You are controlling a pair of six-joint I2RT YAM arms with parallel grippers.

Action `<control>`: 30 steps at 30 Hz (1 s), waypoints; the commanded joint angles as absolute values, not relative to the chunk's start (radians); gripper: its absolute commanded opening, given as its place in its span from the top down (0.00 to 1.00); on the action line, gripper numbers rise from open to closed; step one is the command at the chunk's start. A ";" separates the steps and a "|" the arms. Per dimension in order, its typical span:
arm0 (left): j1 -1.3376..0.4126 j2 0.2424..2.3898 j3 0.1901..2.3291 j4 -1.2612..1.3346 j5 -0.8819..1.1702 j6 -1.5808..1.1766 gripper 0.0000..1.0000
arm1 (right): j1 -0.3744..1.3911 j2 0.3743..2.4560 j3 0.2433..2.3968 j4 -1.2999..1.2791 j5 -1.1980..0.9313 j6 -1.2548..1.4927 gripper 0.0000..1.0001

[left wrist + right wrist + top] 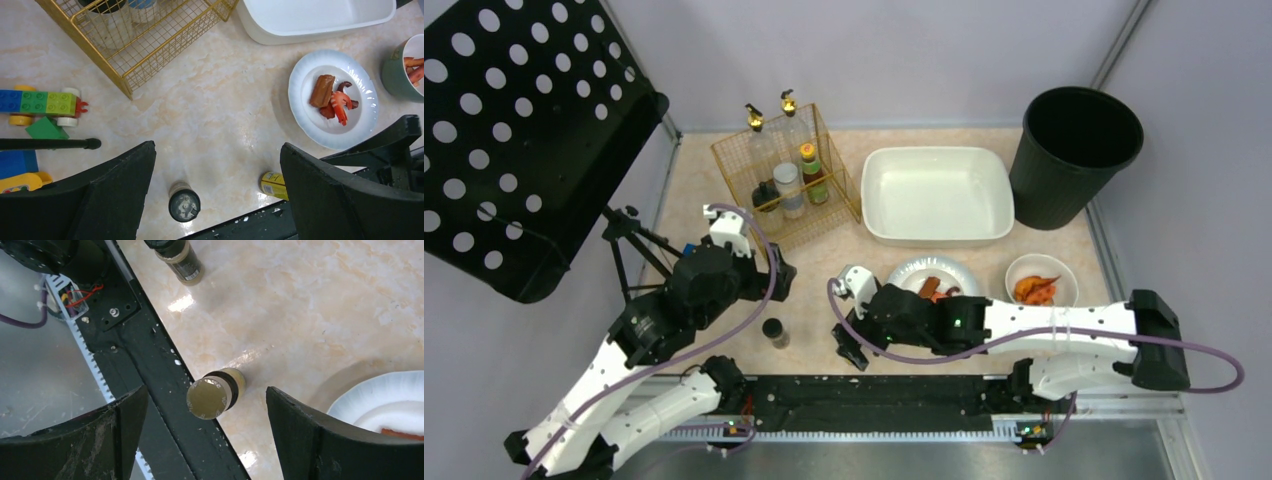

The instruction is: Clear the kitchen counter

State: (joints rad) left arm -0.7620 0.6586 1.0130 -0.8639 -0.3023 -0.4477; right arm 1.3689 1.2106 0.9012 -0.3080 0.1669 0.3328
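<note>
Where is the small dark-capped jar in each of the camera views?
Top external: the dark-capped jar stands on the kitchen counter, lower left of centre, near its front edge.
Left wrist: bottom centre, seen from above.
Right wrist: top edge, left of centre, partly cut off.
Shared landmark: the white plate, right of the jar in all three.
</note>
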 commanded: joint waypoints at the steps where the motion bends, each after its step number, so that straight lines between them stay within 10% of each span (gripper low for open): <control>1: -0.764 0.650 1.005 -0.882 -0.327 -0.463 0.01 | 1.405 1.272 0.957 -0.334 0.237 0.329 0.15; 30: -0.764 0.647 0.992 -0.865 -0.328 -0.433 0.01 | 1.418 1.390 1.013 -0.329 0.263 0.338 0.59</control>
